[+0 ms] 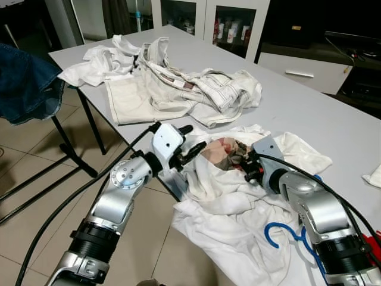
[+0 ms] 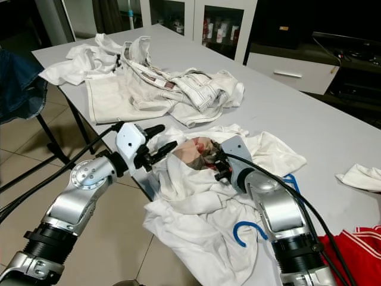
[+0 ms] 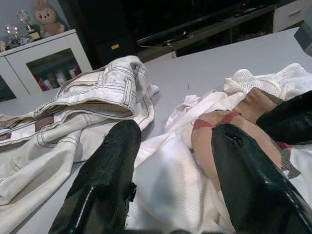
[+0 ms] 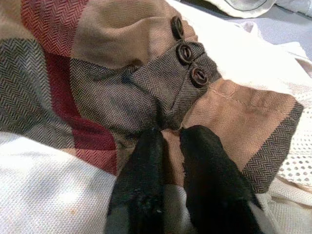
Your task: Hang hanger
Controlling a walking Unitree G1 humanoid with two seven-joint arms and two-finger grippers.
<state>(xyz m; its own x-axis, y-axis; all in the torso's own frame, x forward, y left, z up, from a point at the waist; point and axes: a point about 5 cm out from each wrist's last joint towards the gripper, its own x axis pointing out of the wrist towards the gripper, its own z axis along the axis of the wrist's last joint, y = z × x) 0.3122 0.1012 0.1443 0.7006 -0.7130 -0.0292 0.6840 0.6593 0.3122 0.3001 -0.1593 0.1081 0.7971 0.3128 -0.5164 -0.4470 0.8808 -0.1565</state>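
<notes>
Early stage: blue plastic hanger [image 1: 280, 235] lies on white mesh garment [image 1: 232, 208], partly hidden beneath right forearm; not yet picked up or hung. Right gripper [image 4: 168, 141] pinched shut on brown-and-red checked herringbone cloth [image 4: 97, 63] w/ three buttons. Left gripper [image 3: 170, 161], fingers spread open & empty, hovers just beside same cloth. Cream jeans pile [image 1: 178, 83] lies farther back. Hidden: part of hanger's frame; no rail or hanging spot visible
</notes>
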